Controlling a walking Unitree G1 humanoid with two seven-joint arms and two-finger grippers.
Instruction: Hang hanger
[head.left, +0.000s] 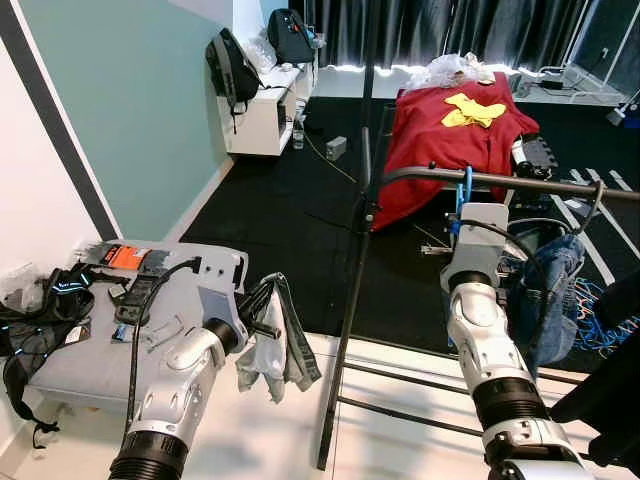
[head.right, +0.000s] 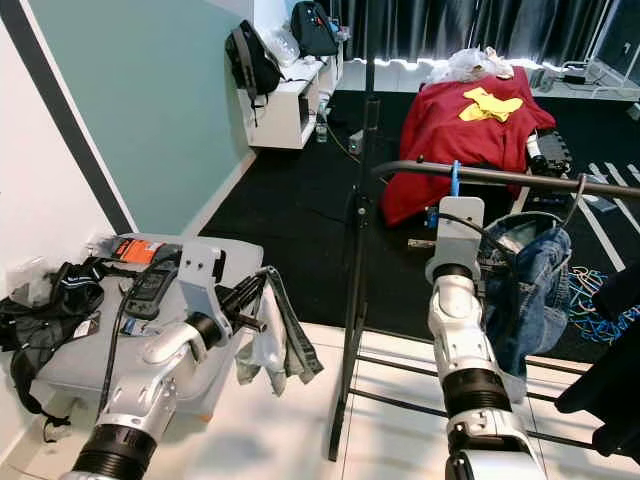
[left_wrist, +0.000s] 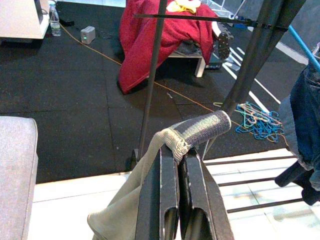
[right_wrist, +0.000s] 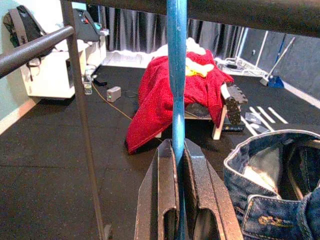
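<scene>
Hanger: blue hanger (right_wrist: 176, 75), its hook over the dark horizontal rail (head.left: 520, 182) of the clothes rack, right of centre; its stem runs straight down between the black fingers of the right gripper.
Right gripper: right gripper (right_wrist: 178, 165), raised to just below the rail, fingers closed on the hanger's blue stem.
Rack: black upright pole (head.left: 352, 300) at centre, floor bars over the white tiles; rail reaches right from the pole.
Jeans: blue denim jeans (head.right: 528, 285) hang from the rail, just right of the right arm.
Left gripper: left gripper (left_wrist: 175, 165), low at near left, fingers pressed together on a grey-green garment (head.left: 275, 345) with a ribbed cuff; the cloth droops below it.
Seat: grey padded stool (head.left: 80, 365) at near left, carrying a black remote-like device (head.right: 150, 285), an orange packet (head.left: 125, 257) and black straps (head.left: 40, 310).
Far ground: red cloth (head.left: 450, 140) draped over a bench on black matting, a yellow item (head.left: 474, 110) on top.
Far left: white shelf (head.left: 265, 115) with a black backpack (head.left: 232, 70).
Right floor: heap of tangled blue rope (left_wrist: 257, 120).
</scene>
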